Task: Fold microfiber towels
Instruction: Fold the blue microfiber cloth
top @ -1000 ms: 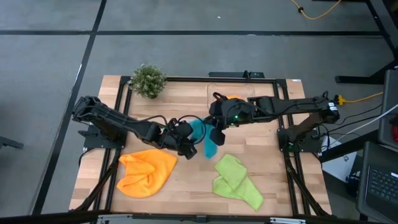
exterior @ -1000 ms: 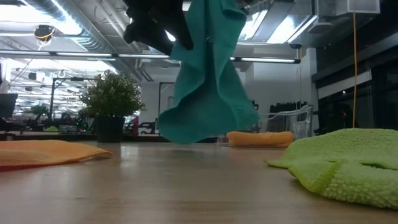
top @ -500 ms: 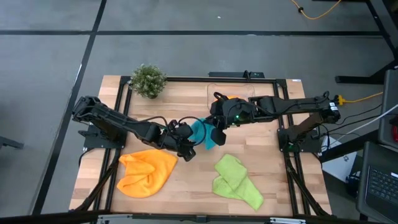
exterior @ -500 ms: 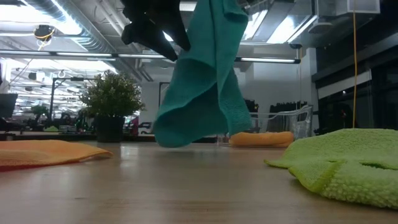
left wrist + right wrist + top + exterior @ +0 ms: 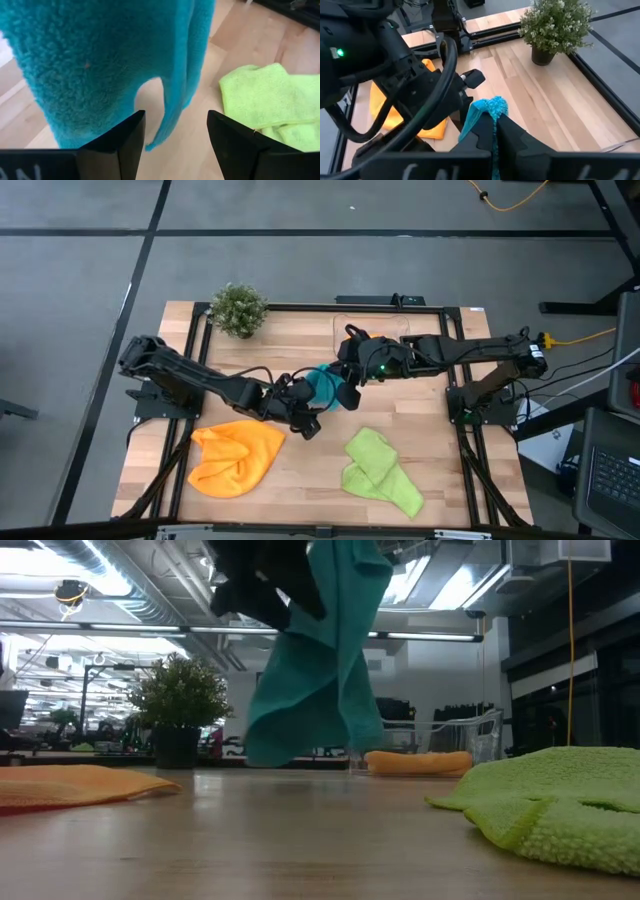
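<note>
A teal blue towel [image 5: 322, 385] hangs from my right gripper [image 5: 345, 393] above the table's middle; in the low view [image 5: 315, 670] it hangs as a long bunched drape. My right gripper [image 5: 494, 125] is shut on it. My left gripper [image 5: 312, 420] is open just on the towel's near-left side. In its wrist view [image 5: 175, 117] the teal pile fills the space ahead of its fingers, and I cannot tell whether they touch it. An orange towel [image 5: 235, 458] and a lime green towel [image 5: 378, 470] lie crumpled on the table. A second orange towel [image 5: 418, 762] lies in the clear tub. My right gripper pinches a bunched upper part of the teal towel [image 5: 490, 107] between its two fingers, with a tuft standing out beyond the fingertips. How many layers it holds cannot be told. The towel hangs slack below the fingers, its lower end [image 5: 290, 750] low over the table.
A small potted plant [image 5: 238, 310] stands at the far left. The clear tub [image 5: 350, 330] stands at the far middle, behind my right gripper. Black frame rails [image 5: 190, 370] run along the table's sides.
The teal towel's hanging lower end has swung from the near side back toward the table's left and now hangs more gathered under my right gripper. My left gripper has shifted slightly toward the table's right, closer to the towel.
</note>
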You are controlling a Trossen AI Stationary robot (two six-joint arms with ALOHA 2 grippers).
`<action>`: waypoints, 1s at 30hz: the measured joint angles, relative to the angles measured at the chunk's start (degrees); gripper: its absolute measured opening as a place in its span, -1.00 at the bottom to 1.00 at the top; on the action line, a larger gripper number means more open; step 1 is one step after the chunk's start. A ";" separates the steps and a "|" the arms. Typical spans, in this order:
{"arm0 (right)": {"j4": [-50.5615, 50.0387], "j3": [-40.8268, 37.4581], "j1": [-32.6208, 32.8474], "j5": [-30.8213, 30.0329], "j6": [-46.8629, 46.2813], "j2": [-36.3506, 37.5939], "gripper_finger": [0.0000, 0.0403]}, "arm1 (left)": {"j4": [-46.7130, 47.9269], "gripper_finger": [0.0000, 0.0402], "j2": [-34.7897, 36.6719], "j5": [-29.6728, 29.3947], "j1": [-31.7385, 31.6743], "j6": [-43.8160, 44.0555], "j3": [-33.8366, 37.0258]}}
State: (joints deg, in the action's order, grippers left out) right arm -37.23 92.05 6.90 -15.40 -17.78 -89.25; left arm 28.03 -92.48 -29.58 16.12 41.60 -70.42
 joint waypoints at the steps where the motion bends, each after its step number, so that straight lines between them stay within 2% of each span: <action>1: -0.30 0.00 0.00 0.00 0.00 0.00 -0.98 | -0.15 0.03 -0.16 -0.12 0.00 0.00 -0.01; 6: -1.05 0.00 0.02 0.00 -0.02 0.00 -0.98 | 0.39 0.02 -0.16 -0.49 0.02 -0.19 -0.01; 10: -1.18 0.00 0.02 0.02 -0.02 0.00 -0.98 | 0.51 -0.11 0.11 -0.93 0.07 -0.20 -0.01; 15: -1.23 0.00 0.02 0.36 0.00 0.00 -0.98 | 0.72 -0.47 0.12 -0.24 0.02 -0.20 -0.01; 19: -2.44 0.00 0.02 0.46 0.07 0.00 -0.98 | 3.74 -0.89 0.12 5.13 -0.07 -0.03 -0.02; 20: -2.82 0.00 0.02 0.59 0.04 0.00 -0.98 | 4.83 -0.94 0.12 6.32 -0.07 0.38 -0.03; 25: -5.93 -0.05 0.05 4.82 -0.02 0.00 -0.98 | 8.96 -0.99 1.28 7.97 0.88 2.84 -0.03; 30: -6.48 -0.31 0.48 4.71 -0.03 -0.02 -0.98 | 9.79 -1.00 4.08 7.53 1.57 3.26 -0.06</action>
State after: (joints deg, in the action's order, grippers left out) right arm -43.71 91.74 7.38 -10.69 -17.82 -89.27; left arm 37.81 -88.39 -22.04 17.69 44.86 -70.48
